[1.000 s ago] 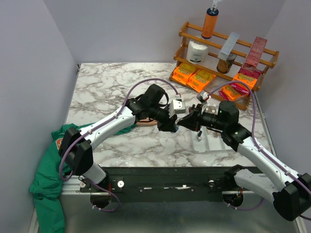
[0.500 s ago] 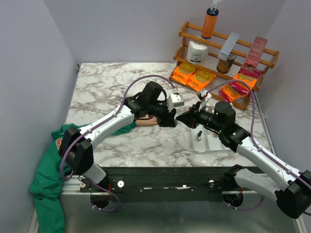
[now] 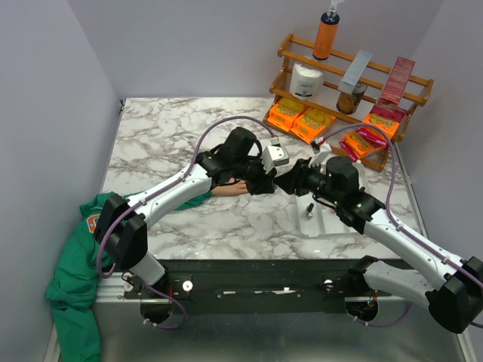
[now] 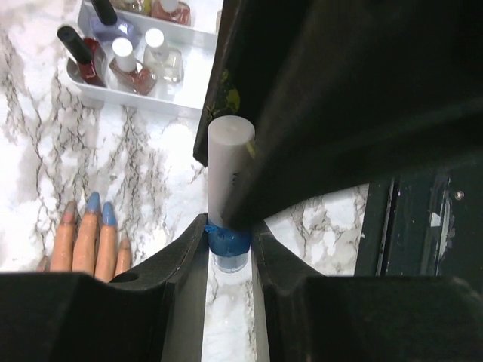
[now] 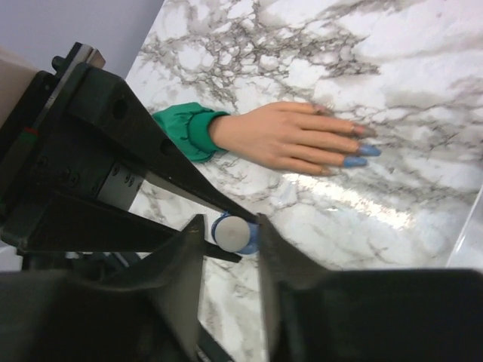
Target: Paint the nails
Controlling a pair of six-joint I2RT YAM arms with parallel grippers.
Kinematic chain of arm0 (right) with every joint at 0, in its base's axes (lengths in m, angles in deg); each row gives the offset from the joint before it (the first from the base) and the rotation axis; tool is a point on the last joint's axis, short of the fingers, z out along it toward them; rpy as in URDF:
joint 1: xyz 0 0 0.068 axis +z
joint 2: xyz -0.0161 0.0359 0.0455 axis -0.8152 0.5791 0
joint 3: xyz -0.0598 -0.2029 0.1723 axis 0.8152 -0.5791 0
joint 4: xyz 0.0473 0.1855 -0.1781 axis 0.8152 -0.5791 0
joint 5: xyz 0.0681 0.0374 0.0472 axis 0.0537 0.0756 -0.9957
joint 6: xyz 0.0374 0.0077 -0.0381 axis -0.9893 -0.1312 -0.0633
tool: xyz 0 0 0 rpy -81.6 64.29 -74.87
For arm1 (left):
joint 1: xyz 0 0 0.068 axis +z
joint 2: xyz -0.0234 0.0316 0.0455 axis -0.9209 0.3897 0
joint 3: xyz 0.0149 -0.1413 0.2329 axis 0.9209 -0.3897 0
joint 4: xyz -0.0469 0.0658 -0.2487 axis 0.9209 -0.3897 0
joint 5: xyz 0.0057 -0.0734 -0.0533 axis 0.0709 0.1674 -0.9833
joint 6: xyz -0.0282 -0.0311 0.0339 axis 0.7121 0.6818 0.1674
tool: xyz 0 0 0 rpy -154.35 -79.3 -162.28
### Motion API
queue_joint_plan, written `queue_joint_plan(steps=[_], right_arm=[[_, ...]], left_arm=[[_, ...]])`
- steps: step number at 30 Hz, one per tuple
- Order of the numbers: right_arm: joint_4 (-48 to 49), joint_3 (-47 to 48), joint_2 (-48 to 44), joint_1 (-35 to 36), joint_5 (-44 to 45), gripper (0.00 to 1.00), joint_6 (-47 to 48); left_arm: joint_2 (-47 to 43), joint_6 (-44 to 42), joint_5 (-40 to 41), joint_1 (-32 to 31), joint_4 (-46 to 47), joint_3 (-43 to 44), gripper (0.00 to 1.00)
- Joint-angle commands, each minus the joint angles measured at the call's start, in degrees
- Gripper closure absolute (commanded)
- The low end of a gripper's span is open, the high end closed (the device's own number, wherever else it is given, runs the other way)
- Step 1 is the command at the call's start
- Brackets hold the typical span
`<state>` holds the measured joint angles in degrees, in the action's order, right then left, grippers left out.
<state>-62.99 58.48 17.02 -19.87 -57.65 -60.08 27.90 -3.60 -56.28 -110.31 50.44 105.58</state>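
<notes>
A peach fake hand (image 5: pixel 287 139) with a green sleeve (image 5: pixel 185 130) lies flat on the marble; it also shows in the left wrist view (image 4: pixel 87 241) and, partly hidden by the left arm, in the top view (image 3: pixel 226 188). Two nails (image 5: pixel 367 151) are blue, the others look pale brown. My left gripper (image 4: pixel 229 241) is shut on a small blue polish bottle (image 4: pixel 229 249), held at a slant above the table just right of the hand. My right gripper (image 5: pixel 230 230) meets it (image 3: pixel 285 182) and opens round the bottle's white cap (image 4: pixel 226 162). The brush is hidden.
A clear tray (image 4: pixel 151 102) of several polish bottles lies to the right (image 3: pixel 321 219). A wooden rack (image 3: pixel 347 90) with snack packs and bottles stands at the back right. Green cloth (image 3: pixel 75 264) hangs over the near left edge.
My right gripper has moved left and both grippers have shifted slightly toward the hand's fingertips; they now meet at the bottle, cap seated on it.
</notes>
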Motion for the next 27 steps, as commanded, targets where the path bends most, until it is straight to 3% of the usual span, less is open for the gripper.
queue_joint_plan(steps=[1, 5, 6, 9, 14, 17, 22, 27], right_arm=[[-3.3, 2.2, -1.6, 0.7, 1.3, 0.50, 1.4], [-5.9, 3.7, -4.4, 0.6, 1.3, 0.37, 4.8], [-6.4, 3.8, -5.2, 0.5, 0.8, 0.24, 6.3], [-7.4, 5.4, -5.5, 0.4, -2.7, 0.00, 9.4], [-7.4, 4.8, -8.4, -1.5, -8.6, 0.00, 16.6], [-6.6, 4.5, -10.1, -4.7, -19.0, 0.00, 24.0], [-5.4, 5.3, -8.5, -16.1, -41.8, 0.11, 28.2], [0.4, 4.3, -4.7, -17.1, -50.5, 0.21, 28.3]], left_arm=[[-1.2, 0.2, -3.1, 1.5, 4.8, -0.6, 1.00], [-2.1, -0.1, -6.0, 3.6, 5.3, -2.3, 1.00], [-2.3, -0.6, -6.6, 3.7, 4.9, -2.3, 1.00], [-2.3, -1.8, -7.0, 3.8, 3.6, -2.1, 1.00], [-2.7, -5.8, -10.8, 4.0, -0.3, -0.9, 1.00], [-3.0, -8.4, -16.1, 4.0, -4.4, 0.5, 1.00], [-3.4, -11.6, -22.1, 4.1, -8.2, 2.0, 1.00], [-3.6, -12.4, -24.2, 4.0, -10.2, 3.4, 1.00]])
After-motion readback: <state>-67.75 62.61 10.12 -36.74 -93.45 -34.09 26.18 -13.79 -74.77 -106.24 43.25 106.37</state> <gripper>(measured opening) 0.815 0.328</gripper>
